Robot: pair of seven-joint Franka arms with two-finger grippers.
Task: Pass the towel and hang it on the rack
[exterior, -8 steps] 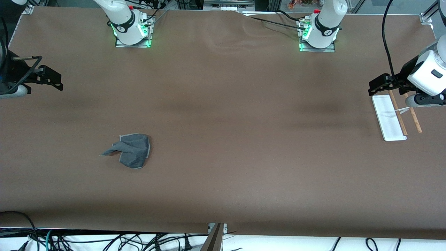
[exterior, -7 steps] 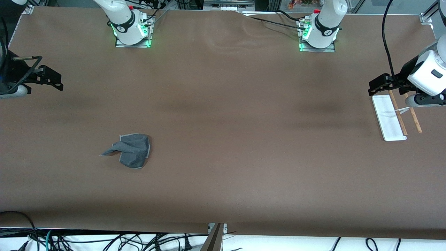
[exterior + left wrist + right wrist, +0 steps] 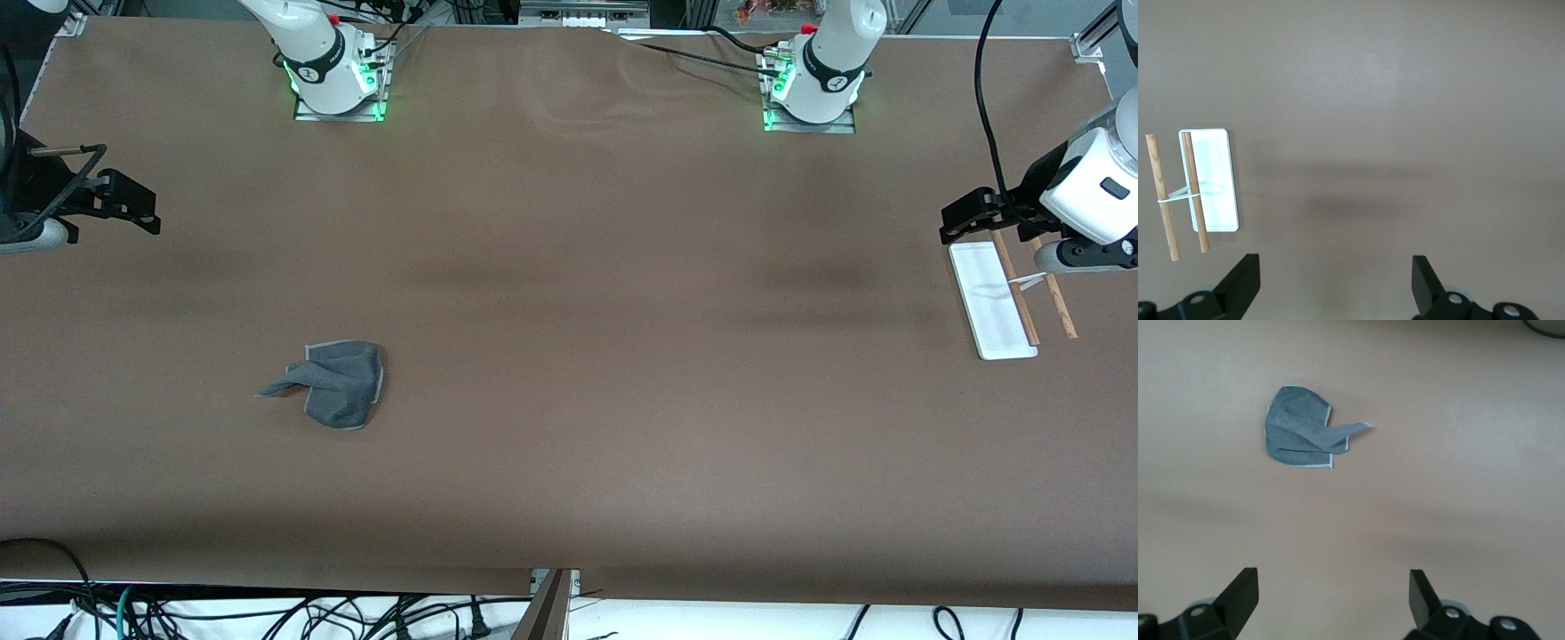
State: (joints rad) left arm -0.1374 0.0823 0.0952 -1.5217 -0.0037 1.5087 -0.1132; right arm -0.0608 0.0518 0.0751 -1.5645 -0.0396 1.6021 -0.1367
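Looking down from the front camera, you see the towel (image 3: 336, 384) crumpled on the brown table (image 3: 578, 400) toward the right arm's end, its long axis running along the table's length and a thin twisted corner pointing toward that end's edge. The rack (image 3: 1005, 298) lies toward the left arm's end, its white base and two wooden rods running lengthwise from the arms' bases toward the camera. The right gripper (image 3: 133, 209) hangs over its table end, farther from the camera than the towel; the left gripper (image 3: 969, 218) hangs over the rack's farther end.

In the left wrist view, you find the left gripper (image 3: 1335, 283) spread wide, holding nothing, the rack (image 3: 1211, 180) well apart from it.

In the right wrist view, the right gripper (image 3: 1333, 600) is likewise spread and empty, the towel (image 3: 1305, 433) well apart, its corner sticking sideways.
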